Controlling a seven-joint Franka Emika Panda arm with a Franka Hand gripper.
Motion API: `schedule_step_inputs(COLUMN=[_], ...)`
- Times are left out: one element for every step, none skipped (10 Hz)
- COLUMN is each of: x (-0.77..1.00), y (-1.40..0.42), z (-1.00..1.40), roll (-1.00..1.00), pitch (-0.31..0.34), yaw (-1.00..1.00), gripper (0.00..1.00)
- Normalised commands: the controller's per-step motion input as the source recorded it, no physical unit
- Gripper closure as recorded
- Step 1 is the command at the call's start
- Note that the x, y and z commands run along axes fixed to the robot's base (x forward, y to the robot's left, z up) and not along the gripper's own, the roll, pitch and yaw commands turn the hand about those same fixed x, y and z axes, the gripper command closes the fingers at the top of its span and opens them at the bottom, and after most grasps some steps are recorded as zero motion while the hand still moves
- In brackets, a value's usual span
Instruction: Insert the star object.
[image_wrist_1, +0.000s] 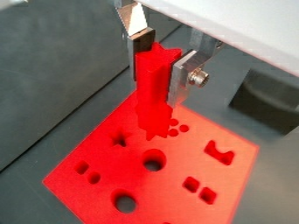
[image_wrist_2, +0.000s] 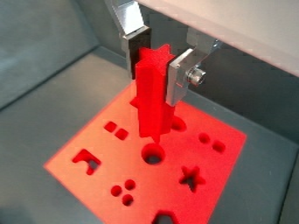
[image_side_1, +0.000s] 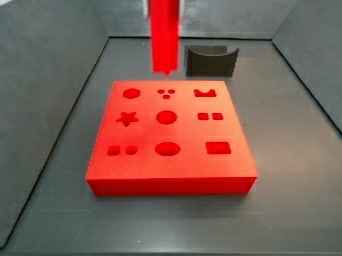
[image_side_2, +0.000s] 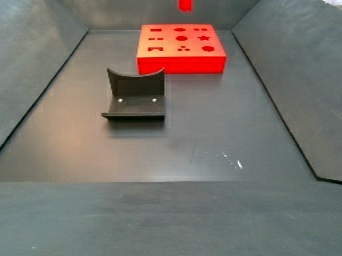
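Gripper (image_wrist_2: 156, 63) clamped on star object (image_wrist_2: 149, 92), peg upright between both silver fingers (image_wrist_2: 184, 77), hanging above red block (image_side_1: 167, 140), lower tip clear of block's top. Dark holder (image_side_2: 135, 95) on floor, well apart from block.

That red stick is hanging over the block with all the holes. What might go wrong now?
The end effector holds the star object above the red block, not yet in any hole. Two likely risks:
1. The star-shaped hole sits among other holes, so the peg may come down off target.
2. If its ridges are turned wrong, it may jam on the rim.
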Motion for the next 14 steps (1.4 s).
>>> schedule_step_inputs(x=[-0.23,-0.27,-0.29,-0.35,-0.39,-0.46,-0.29,-0.10,0.11,0.21,0.16,0.18,0.00,0.00], y=[-0.11,-0.11,-0.09,-0.03,-0.10,-0.07,-0.13,-0.04,0.00,0.00,0.07,0.09,0.14,0.00], z=[-0.41,-0.48,-0.44,-0.41,-0.35,-0.31,-0.28,-0.31,-0.18,-0.13,-0.09,-0.05,-0.13,-0.07], roll=[-0.10,-0.09,0.00,0.17,0.10,0.05,0.04,0.05,0.05,0.03,0.01,0.00,0.04,0.03], pitch=[-0.031,-0.059,-0.004,0.000,0.000,0.000,0.000,0.000,0.000,0.026,0.027,0.036,0.030,0.011], yaw=[0.00,-0.03,-0.01,-0.06,0.00,0.00,0.00,0.00,0.00,0.00,0.00,0.00,0.00,0.04], gripper=[1.00,1.00,1.00,1.00,1.00,1.00,1.00,1.00,1.00,1.00,1.00,1.00,1.00,1.00])
